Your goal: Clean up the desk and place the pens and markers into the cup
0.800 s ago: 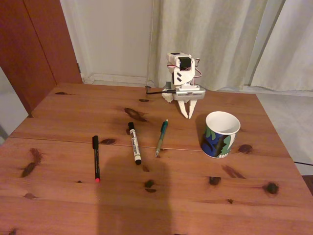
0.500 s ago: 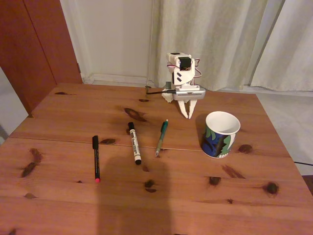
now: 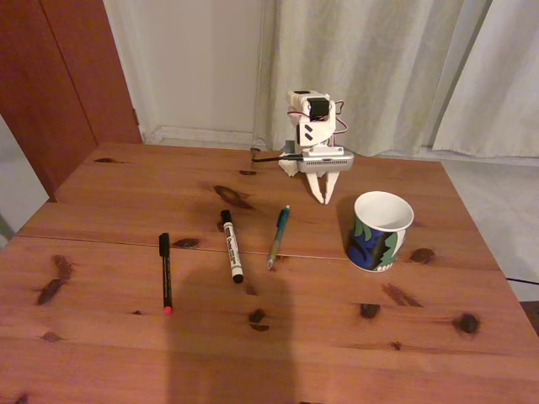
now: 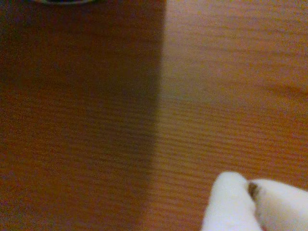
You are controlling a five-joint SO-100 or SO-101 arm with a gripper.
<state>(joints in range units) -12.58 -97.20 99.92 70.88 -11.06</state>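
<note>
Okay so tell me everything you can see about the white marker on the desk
The white marker is a slim stick with a white barrel, a black cap at its far end and a black tip end nearest the camera in the fixed view. Dark print runs along the barrel, too small to read. It looks like plastic. It lies flat on the desk, slightly angled, between the black pen on its left and the green pen on its right, apart from both. Nothing touches it but the wood.
</note>
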